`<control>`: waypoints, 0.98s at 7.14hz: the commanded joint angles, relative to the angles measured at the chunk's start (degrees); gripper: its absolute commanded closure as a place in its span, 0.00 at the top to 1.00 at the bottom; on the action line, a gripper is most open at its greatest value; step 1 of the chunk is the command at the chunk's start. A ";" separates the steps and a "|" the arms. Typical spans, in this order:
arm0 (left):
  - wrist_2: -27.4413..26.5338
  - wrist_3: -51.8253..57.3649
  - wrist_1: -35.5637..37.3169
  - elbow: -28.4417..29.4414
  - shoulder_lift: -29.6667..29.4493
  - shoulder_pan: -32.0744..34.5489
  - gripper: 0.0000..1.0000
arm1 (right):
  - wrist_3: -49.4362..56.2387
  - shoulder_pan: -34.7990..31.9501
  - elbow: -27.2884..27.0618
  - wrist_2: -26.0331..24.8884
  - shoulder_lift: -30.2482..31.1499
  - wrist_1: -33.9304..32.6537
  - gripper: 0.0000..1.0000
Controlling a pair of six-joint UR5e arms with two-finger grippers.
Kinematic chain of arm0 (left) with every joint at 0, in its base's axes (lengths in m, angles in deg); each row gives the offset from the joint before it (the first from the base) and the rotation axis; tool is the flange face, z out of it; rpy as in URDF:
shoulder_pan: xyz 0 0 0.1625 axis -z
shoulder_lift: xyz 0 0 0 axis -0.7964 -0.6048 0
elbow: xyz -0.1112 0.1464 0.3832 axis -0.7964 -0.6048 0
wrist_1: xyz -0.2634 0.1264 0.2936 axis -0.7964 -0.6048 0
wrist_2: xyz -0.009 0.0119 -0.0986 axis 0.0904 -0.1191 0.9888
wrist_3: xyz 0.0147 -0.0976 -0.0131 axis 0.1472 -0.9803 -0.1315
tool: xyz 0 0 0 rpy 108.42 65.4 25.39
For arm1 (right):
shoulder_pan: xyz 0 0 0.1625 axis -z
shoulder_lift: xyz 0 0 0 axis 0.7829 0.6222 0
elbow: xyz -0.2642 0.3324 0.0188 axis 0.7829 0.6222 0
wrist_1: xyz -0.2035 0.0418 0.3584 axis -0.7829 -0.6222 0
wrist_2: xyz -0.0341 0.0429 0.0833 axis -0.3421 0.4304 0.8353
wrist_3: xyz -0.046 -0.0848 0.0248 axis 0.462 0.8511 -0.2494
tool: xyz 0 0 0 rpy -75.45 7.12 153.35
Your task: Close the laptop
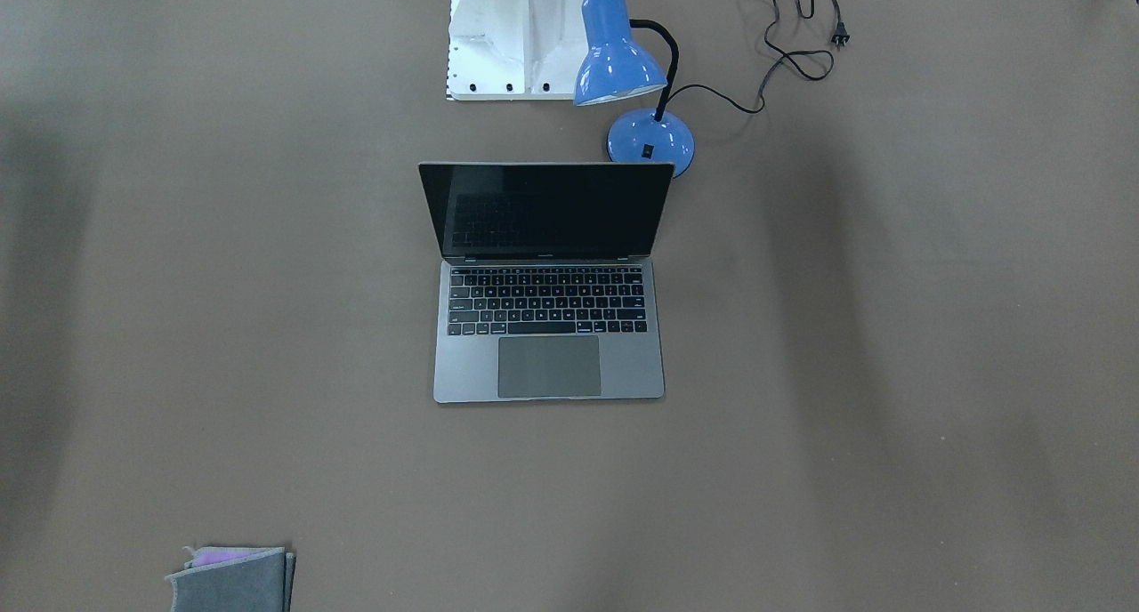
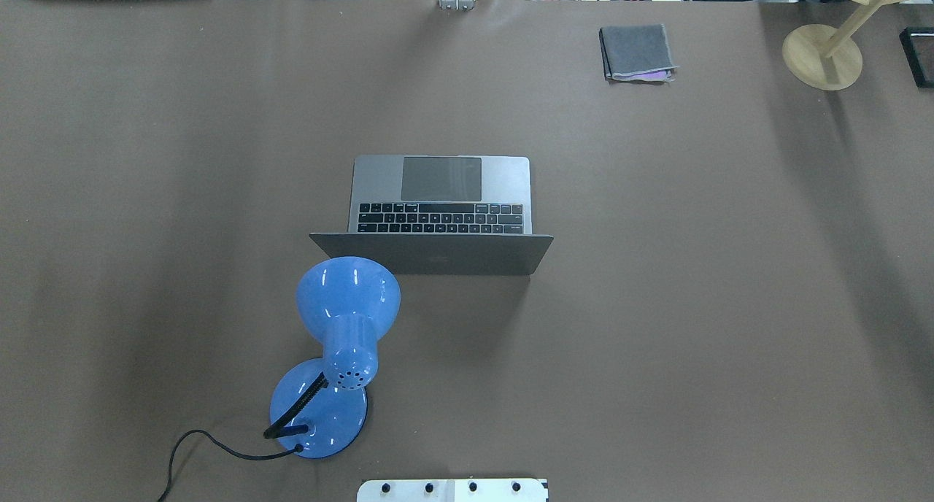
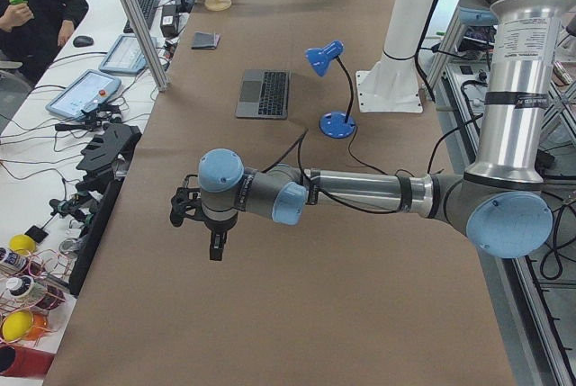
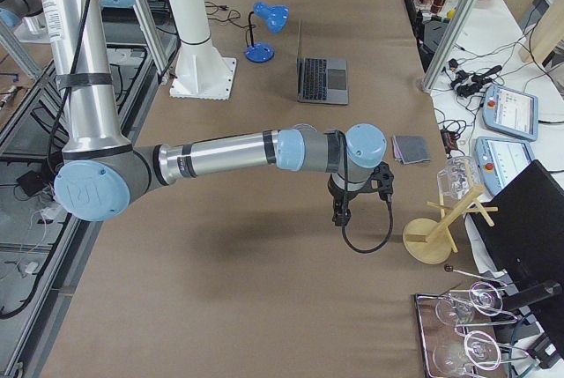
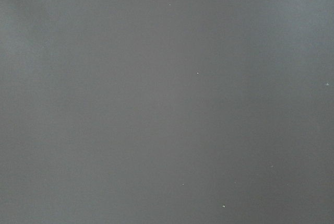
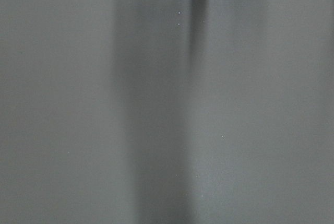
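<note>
Laptop (image 1: 548,327) open crosswise, screen facing away from robot; cannot tell jaws' state.

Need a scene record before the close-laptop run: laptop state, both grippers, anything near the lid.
laptop: open mid-table, lid near upright, screen dark, keyboard facing away from robot
left gripper: above bare table, well away from laptop; open or shut cannot tell
right gripper: above bare table, well away from laptop; open or shut cannot tell
blue desk lamp: just behind lid, robot's left side; contact unclear
grey cloth: folded, far edge, robot's right
status: lid not yet closed
</note>
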 commanded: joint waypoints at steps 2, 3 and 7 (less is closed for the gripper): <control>-0.17 -0.07 -0.74 0.02 0.20 0.00 0.98 | 0.15 0.00 0.04 -0.53 0.11 0.00 1.00; -0.17 0.01 -0.75 0.02 0.20 0.00 0.98 | 0.24 -0.09 0.04 -1.14 0.28 0.00 1.00; 0.18 -0.59 -0.40 0.36 -0.32 0.00 0.98 | 0.41 -0.09 0.04 -1.94 0.46 0.00 1.00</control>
